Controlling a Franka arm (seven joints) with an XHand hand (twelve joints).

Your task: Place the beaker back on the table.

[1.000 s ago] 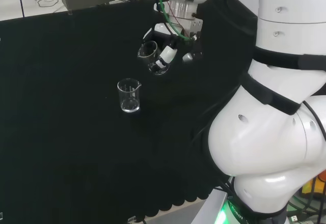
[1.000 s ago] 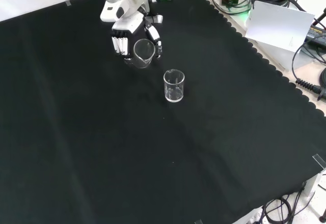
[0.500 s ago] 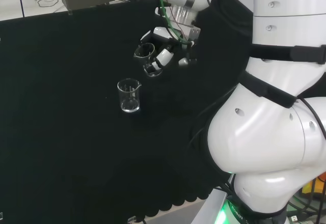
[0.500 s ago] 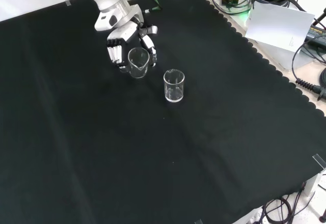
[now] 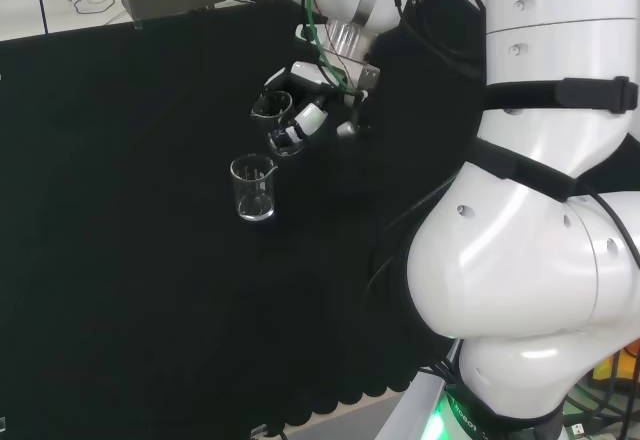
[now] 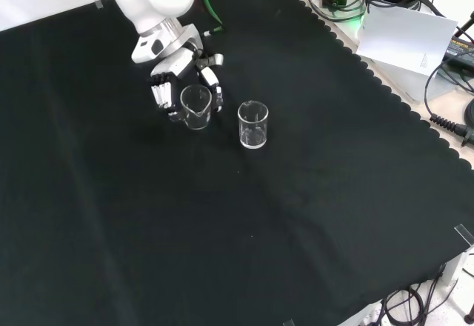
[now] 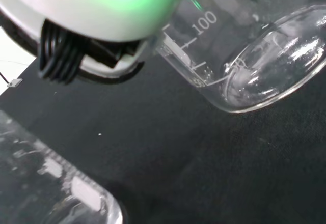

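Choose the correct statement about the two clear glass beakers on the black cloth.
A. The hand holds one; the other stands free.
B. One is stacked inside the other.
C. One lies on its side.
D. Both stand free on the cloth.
A: the fingers of the black and white hand curl round one clear glass beaker, while the second beaker stands upright and apart on the black cloth.

Only readable thing I've got is on the wrist view: the beaker (image 7: 244, 56) has a printed graduation scale, and "100" sits beside one tick. Nothing else is legible.

Even bright room light, matte black cloth (image 6: 311, 193) swallowing shadows, blurred green-lit hand (image 7: 97, 10) close up
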